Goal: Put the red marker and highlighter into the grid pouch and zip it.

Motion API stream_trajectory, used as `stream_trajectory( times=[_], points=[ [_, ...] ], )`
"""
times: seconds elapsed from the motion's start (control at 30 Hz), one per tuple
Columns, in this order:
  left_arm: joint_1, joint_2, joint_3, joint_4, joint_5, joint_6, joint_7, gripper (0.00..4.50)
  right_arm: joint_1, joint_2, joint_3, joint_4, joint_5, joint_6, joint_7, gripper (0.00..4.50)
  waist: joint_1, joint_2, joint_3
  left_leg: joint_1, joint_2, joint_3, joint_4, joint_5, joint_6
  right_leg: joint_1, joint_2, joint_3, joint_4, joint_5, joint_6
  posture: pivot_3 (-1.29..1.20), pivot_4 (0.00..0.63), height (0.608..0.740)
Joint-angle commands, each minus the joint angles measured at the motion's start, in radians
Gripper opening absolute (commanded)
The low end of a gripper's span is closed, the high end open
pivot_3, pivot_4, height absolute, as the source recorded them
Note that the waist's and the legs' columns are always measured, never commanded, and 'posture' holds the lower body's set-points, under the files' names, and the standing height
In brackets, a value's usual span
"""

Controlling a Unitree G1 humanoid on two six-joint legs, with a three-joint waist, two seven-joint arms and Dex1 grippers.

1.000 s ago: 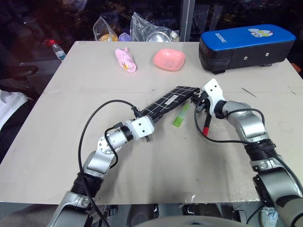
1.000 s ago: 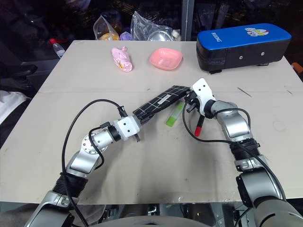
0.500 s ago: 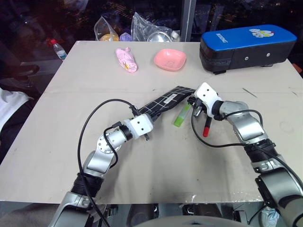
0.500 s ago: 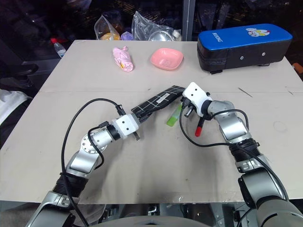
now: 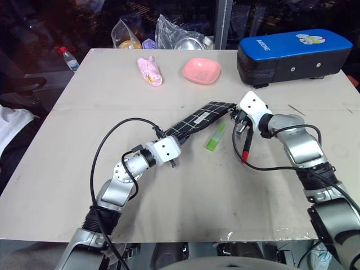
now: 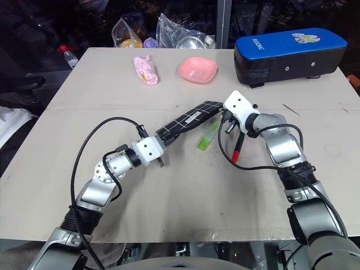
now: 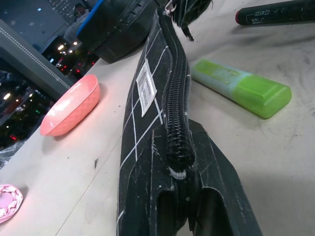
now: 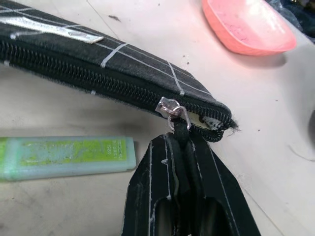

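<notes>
The table (image 5: 50, 163) carries a big blue-topped black case (image 5: 292, 53) well beyond the right gripper (image 5: 238, 122), near the far edge. The grid pouch (image 5: 197, 122) stretches tilted between the two grippers, zipper edge up. The left gripper (image 5: 170, 145) has its fingers closed tight on the pouch's near end. The right gripper's fingers (image 8: 177, 162) are pinched together on the black zipper pull (image 8: 173, 110) at the pouch's far corner, where the zipper sits almost at its end.

A pink bowl (image 5: 201, 70) and a pink wrapped bundle (image 5: 149, 71) lie well past the pouch. The red marker (image 5: 246, 149) lies on the table just below the right fingers, apart from them. The highlighter (image 5: 216, 138) lies between the pouch and the marker, just beside the pouch; both are outside it.
</notes>
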State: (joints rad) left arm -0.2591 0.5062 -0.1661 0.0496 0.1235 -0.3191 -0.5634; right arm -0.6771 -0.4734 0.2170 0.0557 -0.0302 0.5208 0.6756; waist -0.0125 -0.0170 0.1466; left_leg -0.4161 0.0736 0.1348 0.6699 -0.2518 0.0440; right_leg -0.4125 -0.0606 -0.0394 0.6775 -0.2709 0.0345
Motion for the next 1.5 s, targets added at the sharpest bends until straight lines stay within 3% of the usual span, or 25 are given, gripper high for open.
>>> stream_trajectory(
  times=[0.03, 0.37, 0.9, 1.5],
  points=[
    [0.0, 0.006, 0.015, -0.017, 0.008, -0.018, 0.012, 0.0, 0.004, -0.024, -0.029, -0.069, 0.011, 0.03, 0.01, 0.02, 0.0, 0.0, 0.0, 0.0, 0.0, 0.0, 0.0, 0.0, 0.0, 0.0, 0.0, 0.0, 0.0, 0.0, 0.0, 0.0, 0.15, 0.74],
    [-0.02, 0.0, 0.006, 0.003, 0.012, -0.022, 0.005, 0.0, 0.044, 0.002, -0.015, -0.101, 0.064, 0.109, 0.059, 0.02, 0.0, 0.0, 0.0, 0.0, 0.0, 0.0, 0.0, 0.0, 0.0, 0.0, 0.0, 0.0, 0.0, 0.0, 0.0, 0.0, 0.15, 0.74],
    [-0.039, 0.0, -0.006, 0.028, 0.023, -0.049, -0.01, 0.0, 0.007, -0.056, 0.097, -0.14, -0.03, 0.025, 0.112, 0.02, 0.0, 0.0, 0.0, 0.0, 0.0, 0.0, 0.0, 0.0, 0.0, 0.0, 0.0, 0.0, 0.0, 0.0, 0.0, 0.0, 0.15, 0.74],
    [-0.02, -0.016, 0.007, 0.0, 0.032, -0.036, 0.005, 0.0, -0.029, -0.027, 0.164, -0.119, -0.07, -0.017, 0.176, 0.02, 0.0, 0.0, 0.0, 0.0, 0.0, 0.0, 0.0, 0.0, 0.0, 0.0, 0.0, 0.0, 0.0, 0.0, 0.0, 0.0, 0.15, 0.74]
  ],
)
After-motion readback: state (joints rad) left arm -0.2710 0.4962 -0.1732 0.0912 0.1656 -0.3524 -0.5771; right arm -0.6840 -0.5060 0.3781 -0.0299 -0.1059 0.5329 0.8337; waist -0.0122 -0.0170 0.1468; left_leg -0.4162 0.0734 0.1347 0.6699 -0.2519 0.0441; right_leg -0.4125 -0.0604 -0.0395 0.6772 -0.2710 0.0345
